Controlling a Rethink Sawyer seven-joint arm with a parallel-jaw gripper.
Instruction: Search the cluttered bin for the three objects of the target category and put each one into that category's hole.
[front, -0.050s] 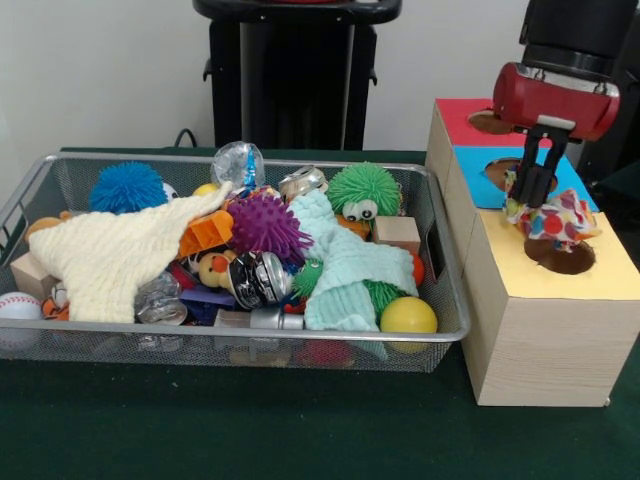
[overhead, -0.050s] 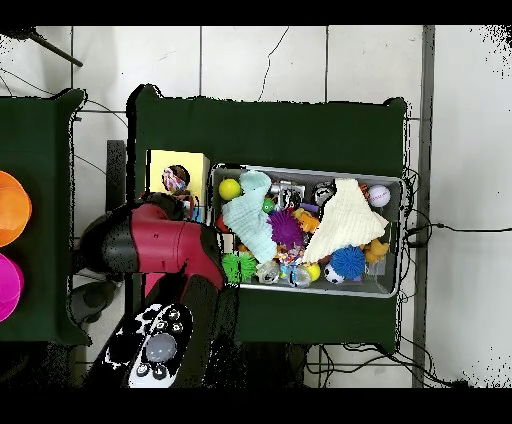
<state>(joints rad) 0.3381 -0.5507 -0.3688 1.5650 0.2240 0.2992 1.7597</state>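
The tool (front, -0.050s: 534, 186) hangs over the wooden sorting box (front, -0.050s: 545, 335) at the right of the bench (front, -0.050s: 300, 430), its dark fingers (front, -0.050s: 528, 180) pinching the top of a polka-dot cloth (front, -0.050s: 552, 218) that dangles just above the hole (front, -0.050s: 563, 257) in the box's yellow section (front, -0.050s: 590, 275). In the overhead view the same cloth (overhead, -0.050s: 176, 180) shows over the hole in the yellow top (overhead, -0.050s: 160, 165), partly hidden by the red arm (overhead, -0.050s: 165, 245). Beyond the yellow section lie a blue section (front, -0.050s: 480, 165) and a red one (front, -0.050s: 460, 115), each with its own hole. Left of the box, and close beside it, stands the wire mesh bin (front, -0.050s: 440, 270), heaped with clutter. A pale mint ribbed cloth (front, -0.050s: 340, 265) sprawls through its right half, with a yellow ball (front, -0.050s: 408, 315) at its near right end and a green spiky toy with googly eyes (front, -0.050s: 364, 190) behind it. A cream knitted cloth (front, -0.050s: 115, 255) covers the left half, reaching toward a purple spiky ball (front, -0.050s: 264, 225) in the middle. A blue spiky ball (front, -0.050s: 127, 186) sits at the far left, a baseball (front, -0.050s: 18, 306) in the near left corner, and a wooden block (front, -0.050s: 397, 232) near the right wall.
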